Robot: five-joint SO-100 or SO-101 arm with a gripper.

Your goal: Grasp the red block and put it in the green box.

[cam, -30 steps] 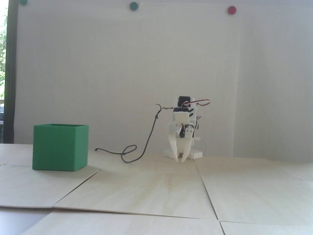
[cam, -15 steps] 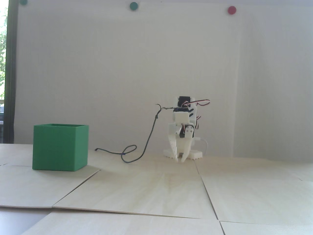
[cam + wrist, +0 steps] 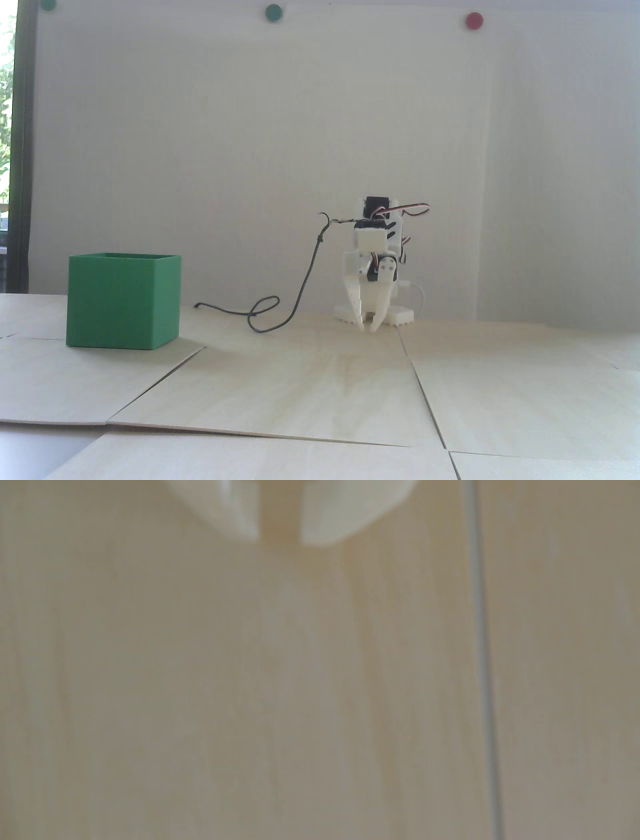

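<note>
the green box [image 3: 123, 301] is a cube-shaped container of flat, solid green with thin walls and an open top; only a sliver of its inner rim shows in the fixed view, so its inside is hidden. the red block cannot be made out in either view.

the wrist view is badly blurred: it shows only the two pale fingertips [image 3: 239, 518] entering from the top edge, cut off above, and pale wooden boards [image 3: 311, 694] with a dark seam [image 3: 485, 674] running down to the right of the tips. in the fixed view the arm [image 3: 375, 250] is small and distant, folded over its base, with a dark cable [image 3: 305, 280] looping off to its left across the boards.

the gripper [image 3: 368, 327] points down at a slant, its tips just above or on the wood, which of the two cannot be told. the jaws stand narrowly apart with a slim gap between the tips [image 3: 280, 537], and bare wood shows through that gap; nothing is held.

in the fixed view the green box stands on the boards well apart from the gripper, far to its left and nearer the camera, beyond the cable loop.
</note>
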